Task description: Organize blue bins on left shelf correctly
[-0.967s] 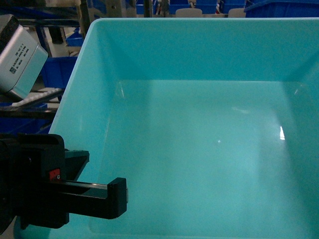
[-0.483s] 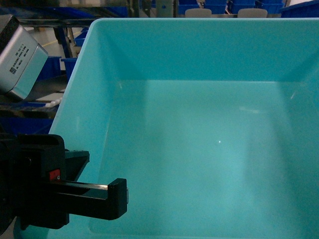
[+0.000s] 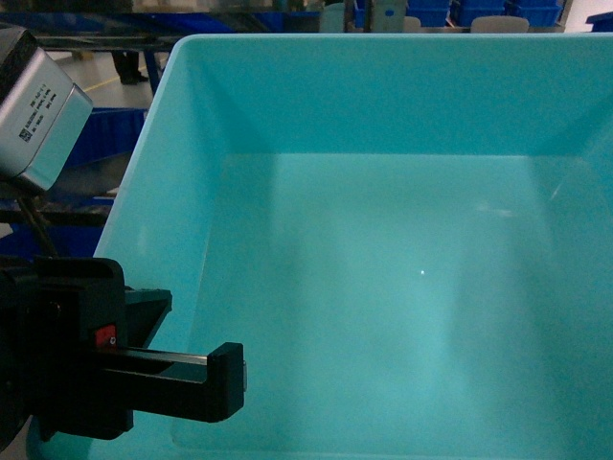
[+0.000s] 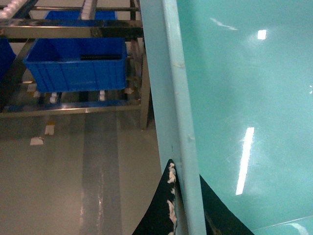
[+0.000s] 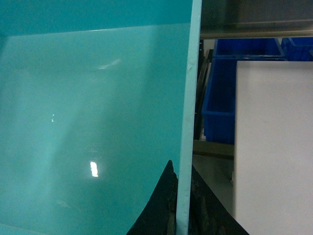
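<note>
A light turquoise blue bin (image 3: 402, 287) fills the head view, held up off any surface, and its inside holds nothing. My left gripper (image 4: 186, 196) is shut on the bin's left rim (image 4: 178, 98), one finger inside and one outside the wall. In the head view its black inner finger (image 3: 225, 381) shows at the lower left. My right gripper (image 5: 181, 188) is shut on the right rim (image 5: 190, 98) in the same way. The left shelf (image 4: 73, 32), a steel rack with roller lanes, stands beyond the bin on the left.
A royal-blue ribbed bin (image 4: 76, 63) sits low in the steel rack, above bare floor (image 4: 73, 171). More royal-blue bins (image 5: 220, 98) stand under a steel rail on the right, beside a white tabletop (image 5: 274, 147). Racks and blue bins show past the far rim (image 3: 96, 43).
The background above the bin's far rim has slid to the right across the head view. The bin and both grippers keep the same places in the frame.
</note>
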Motion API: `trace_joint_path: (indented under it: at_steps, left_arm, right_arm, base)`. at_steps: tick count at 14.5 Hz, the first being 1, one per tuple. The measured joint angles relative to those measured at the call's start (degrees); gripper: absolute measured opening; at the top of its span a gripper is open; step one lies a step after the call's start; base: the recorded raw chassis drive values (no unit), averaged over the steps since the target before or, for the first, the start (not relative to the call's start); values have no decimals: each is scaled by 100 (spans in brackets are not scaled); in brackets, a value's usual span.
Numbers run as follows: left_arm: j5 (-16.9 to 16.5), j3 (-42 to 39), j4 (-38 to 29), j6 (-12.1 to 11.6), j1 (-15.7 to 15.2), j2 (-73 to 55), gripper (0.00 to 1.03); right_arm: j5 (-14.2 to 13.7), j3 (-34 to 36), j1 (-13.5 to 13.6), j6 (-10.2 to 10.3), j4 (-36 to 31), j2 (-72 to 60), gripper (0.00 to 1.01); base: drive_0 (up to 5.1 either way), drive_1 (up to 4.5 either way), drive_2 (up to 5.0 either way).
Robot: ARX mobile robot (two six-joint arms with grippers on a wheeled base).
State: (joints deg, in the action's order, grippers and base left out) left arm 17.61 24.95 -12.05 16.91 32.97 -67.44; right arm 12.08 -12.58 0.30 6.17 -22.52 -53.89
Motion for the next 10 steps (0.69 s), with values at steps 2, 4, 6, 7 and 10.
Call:
trace_joint_path:
  at_steps: [2, 4, 6, 7, 10]
  left_arm:
    - [0, 0, -7, -26, 0, -2, 2]
    - [2, 0, -4, -28, 0, 0, 2]
    - [0, 0, 0, -28, 0, -2, 2]
    - [2, 0, -2, -28, 0, -2, 2]
    - [0, 0, -4, -31, 0, 0, 2]
  right_arm:
    - [0, 0, 0, 2, 9, 0, 2]
    - [0, 0, 0, 2, 13, 0, 2]
    - [0, 0, 0, 2, 11, 0, 2]
    - [0, 0, 0, 2, 7, 0, 2]
    - [0, 0, 0, 4, 9, 0, 2]
  base:
    - [-502, 244, 244]
    - [-502, 244, 244]
    - [-502, 244, 244]
    - [-502, 244, 244]
    - [-502, 244, 244]
